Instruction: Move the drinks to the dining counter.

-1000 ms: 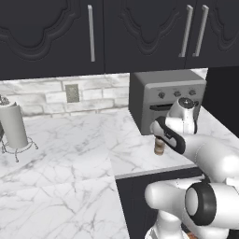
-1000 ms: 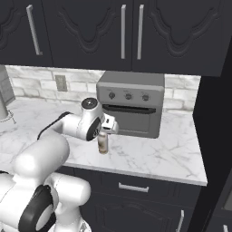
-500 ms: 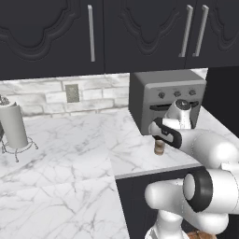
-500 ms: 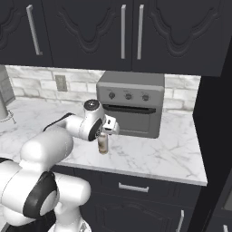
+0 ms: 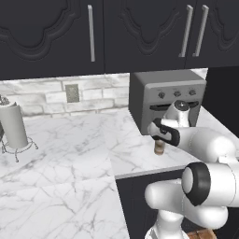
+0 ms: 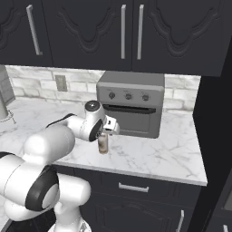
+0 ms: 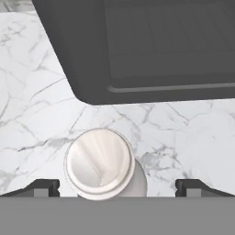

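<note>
One of the drinks, a small cream-beige bottle (image 5: 159, 149) (image 6: 103, 145) with a white cap (image 7: 98, 164), stands upright on the marble worktop (image 5: 126, 154) just in front of the toaster oven. My gripper (image 5: 159, 136) (image 6: 108, 132) (image 7: 118, 186) hangs directly over the bottle, pointing down, open. Its two fingertips (image 7: 46, 186) stand wide on either side of the cap, the cap nearer the left one, and touch nothing. The dining counter is out of view.
A grey toaster oven (image 5: 165, 95) (image 6: 131, 106) (image 7: 151, 46) stands close behind the bottle against the brick wall. A paper-towel holder (image 5: 14, 127) is far to the left. Dark cabinets hang overhead. The worktop's front edge (image 6: 136, 174) runs near the bottle.
The hand has stayed over the bottle, shifting only slightly toward the oven, while the arm's elbow has swung higher. The jaws have stayed open and the bottle has not moved.
</note>
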